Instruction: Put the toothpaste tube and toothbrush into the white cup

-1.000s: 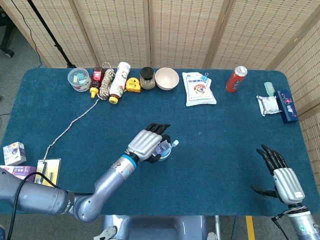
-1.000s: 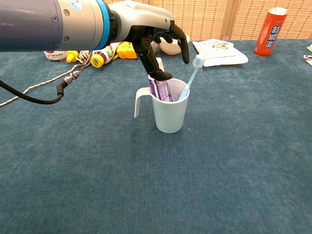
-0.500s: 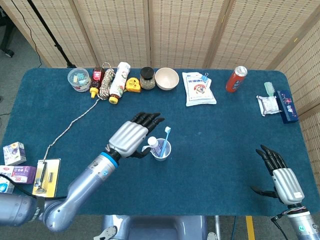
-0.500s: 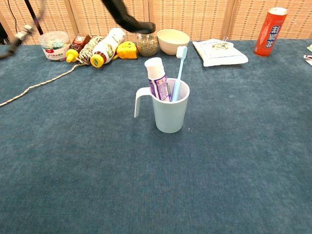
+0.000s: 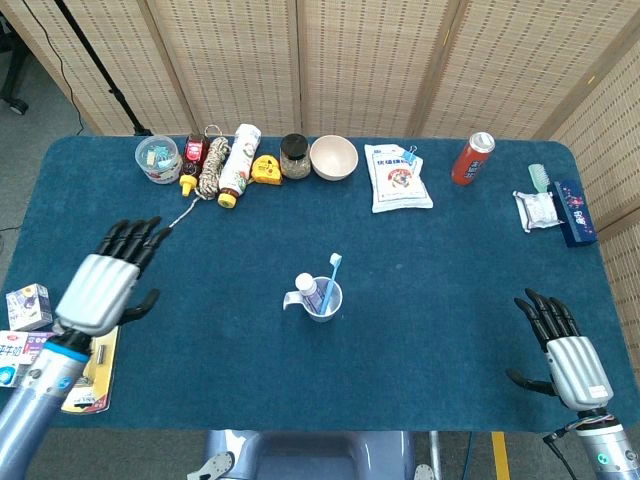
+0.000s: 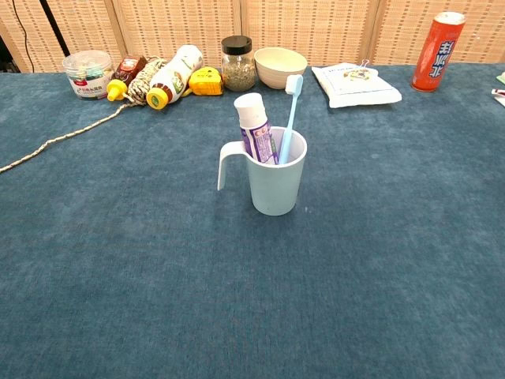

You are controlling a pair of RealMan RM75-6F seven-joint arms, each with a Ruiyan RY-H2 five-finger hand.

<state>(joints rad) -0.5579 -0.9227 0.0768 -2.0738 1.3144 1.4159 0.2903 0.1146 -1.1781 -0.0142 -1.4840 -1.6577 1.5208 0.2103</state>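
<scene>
Fingers spread and holding nothing, the robot's left hand (image 5: 100,285) hangs over the table's left edge, well apart from the white cup (image 6: 274,180) at mid-table. The right hand (image 5: 566,355) hovers near the front right corner, its fingers likewise apart and empty. Neither hand appears in the chest view.

The cup stands upright on the blue tablecloth (image 6: 118,260), handle turned to the chest camera's left. Inside it, the toothpaste tube (image 6: 255,129) stands cap-up, its purple body leaning against the rim on the handle side, and the toothbrush (image 6: 289,117) rises just beside it, pale blue handle down in the cup and bristled head up.

With both items seated in the cup and both hands away from it, the task looks complete; by this onlooker's reading nothing more is called for than keeping the arms clear so the cup is not knocked.

Along the far edge, a clear tub (image 5: 157,158) holds small items too small to name, a glass jar (image 6: 237,63) with a black lid shows a speckled filling, and a cream bowl (image 6: 281,66) sits beside it, its contents not visible. A red can (image 6: 438,40) stands upright farther right.
</scene>
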